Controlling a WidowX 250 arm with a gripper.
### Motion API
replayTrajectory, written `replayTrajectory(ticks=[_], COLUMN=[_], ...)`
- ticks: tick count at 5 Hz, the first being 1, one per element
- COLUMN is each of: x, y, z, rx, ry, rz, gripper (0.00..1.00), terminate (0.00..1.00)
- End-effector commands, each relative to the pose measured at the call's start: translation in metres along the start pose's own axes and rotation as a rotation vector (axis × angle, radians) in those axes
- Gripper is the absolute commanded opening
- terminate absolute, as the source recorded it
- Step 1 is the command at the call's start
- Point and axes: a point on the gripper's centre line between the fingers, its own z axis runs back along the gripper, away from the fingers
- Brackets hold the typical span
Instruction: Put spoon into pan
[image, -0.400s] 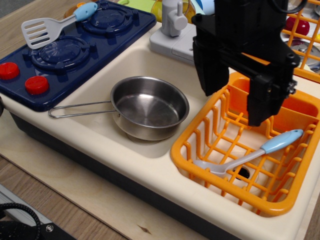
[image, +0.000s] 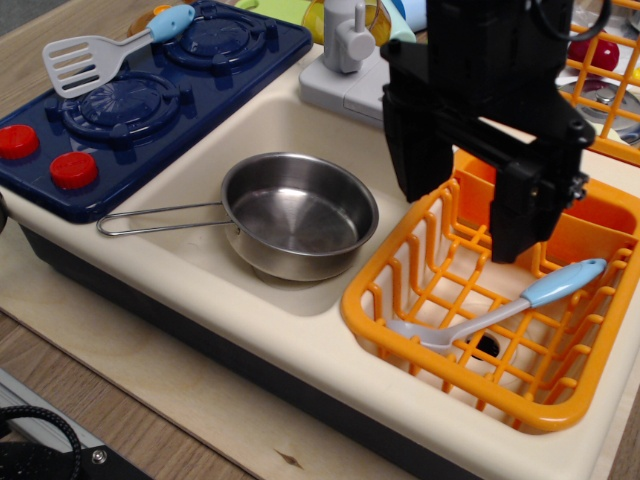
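- Wooden tabletop (image: 120, 400) fills the lower left of your single camera view, and a cream toy kitchen counter (image: 200, 300) sits on it.
- You have a dark blue toy stove (image: 150, 95) at the upper left, with two red knobs (image: 45, 157) on its near edge.
- On the stove lies a slotted grey spatula (image: 85, 58) with a light blue handle, resting across the burners.
- Set into the counter beside the stove is a cream sink (image: 270, 130).
- Your pan (image: 299, 215) stands upright in that sink, shiny steel and round, with its thin wire handle reaching left over the sink's edge.
- Behind the sink you can see a grey toy tap (image: 345, 50).
- To the right of the sink sits an orange dish rack (image: 400, 290), its near wall close to the pan's right side.
- Your spoon (image: 500, 312) lies inside the rack on its floor, grey bowl toward the left front and light blue handle pointing up to the right.
- Your gripper (image: 470, 215) is black and hangs over the rack's back left part, above the spoon and apart from it.
- Its two fingers (image: 525, 215) stand spread wide and hold nothing.
- At the far upper right there is a second orange rack (image: 610, 100) with items too unclear to name.
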Motion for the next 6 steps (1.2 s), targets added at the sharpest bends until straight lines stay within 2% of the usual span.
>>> replayTrajectory(ticks=[1, 3, 6], x=[0.010, 0.007, 0.008], y=[-0.009, -0.009, -0.005], z=[-0.007, -0.035, -0.072], rx=[0.036, 0.085, 0.067], ry=[-0.028, -0.076, -0.174], rz=[-0.025, -0.060, -0.092], gripper=[1.00, 1.00, 1.00], terminate=[0.00, 0.00, 0.00])
